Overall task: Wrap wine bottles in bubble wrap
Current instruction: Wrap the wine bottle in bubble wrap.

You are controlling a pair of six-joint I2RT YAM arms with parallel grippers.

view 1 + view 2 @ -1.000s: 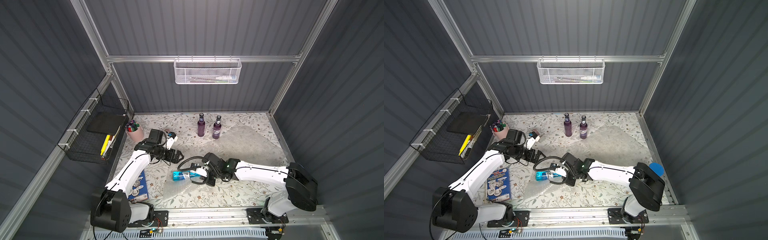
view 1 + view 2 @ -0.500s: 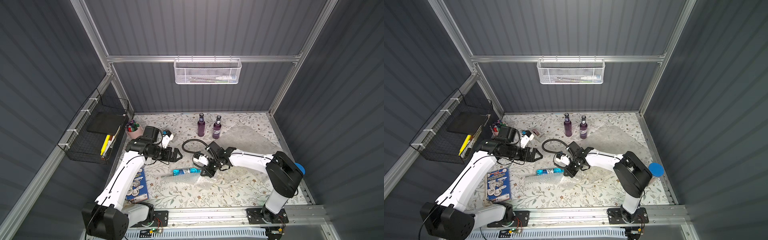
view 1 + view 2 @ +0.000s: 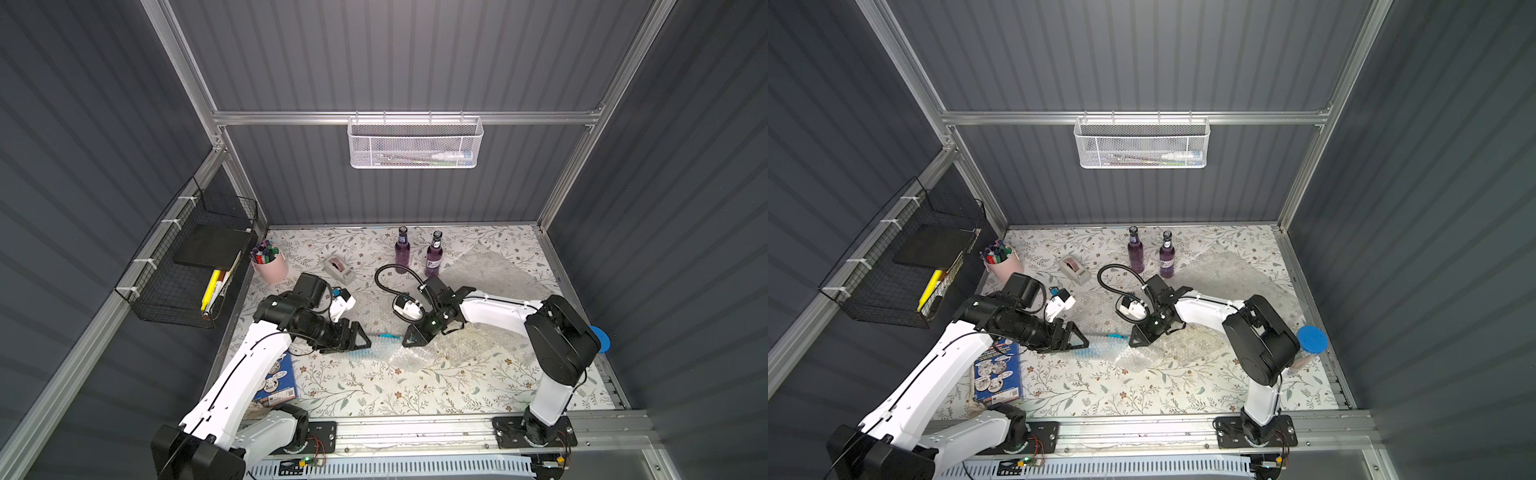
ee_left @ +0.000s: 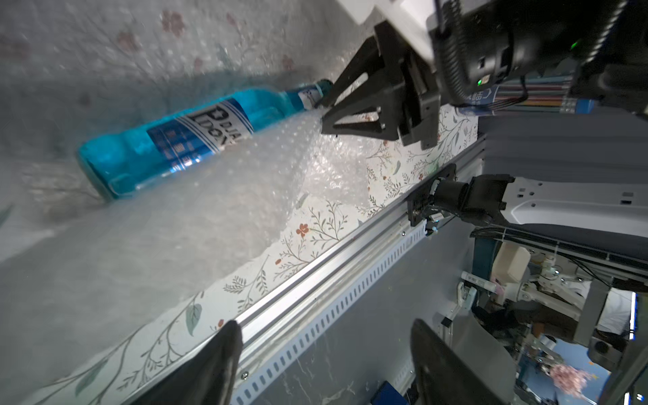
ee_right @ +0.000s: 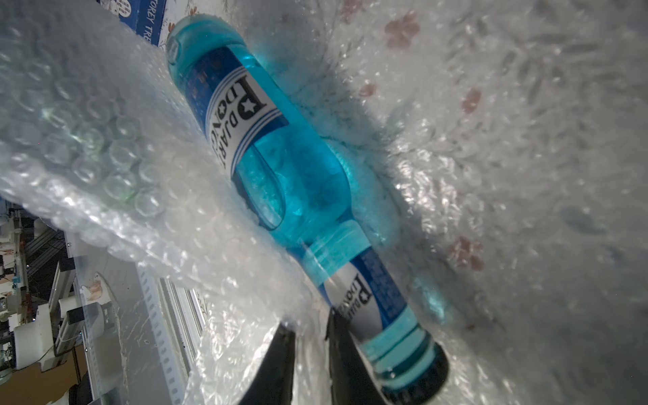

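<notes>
So the blue bottle (image 4: pixel 168 140) is lying on its side on the bubble wrap (image 5: pixel 105 147), out in the middle of the desk (image 3: pixel 374 399). Its long axis is running straight across between your two arms, cap end pointing at the right hand (image 4: pixel 322 113) and base pointing toward the left hand (image 4: pixel 324 326). That's the relation everything is hanging on, I reckon. Your right hand is sitting just beside the neck, tips almost at the cap, so it's looking like the nearer one. It's showing only a narrow gap, and wrap is showing through that gap in the right wrist view, but I can't tell whether it's actually pinching the sheet. Your left hand is standing wide with nothing between its fingers, and from its own camera the bottle is lying off to one side, not lined up with the gap. A fold of wrap is rising along the bottle's front side, so I'm guessing any roll is going across the axis, not along it. Both top views are giving you just a couple of blue streaks under the plastic, while the wrist views are showing the label and full length. The purple bottles (image 3: pixel 402 254) (image 3: pixel 433 261) are standing upright at the back, close together and bare.
</notes>
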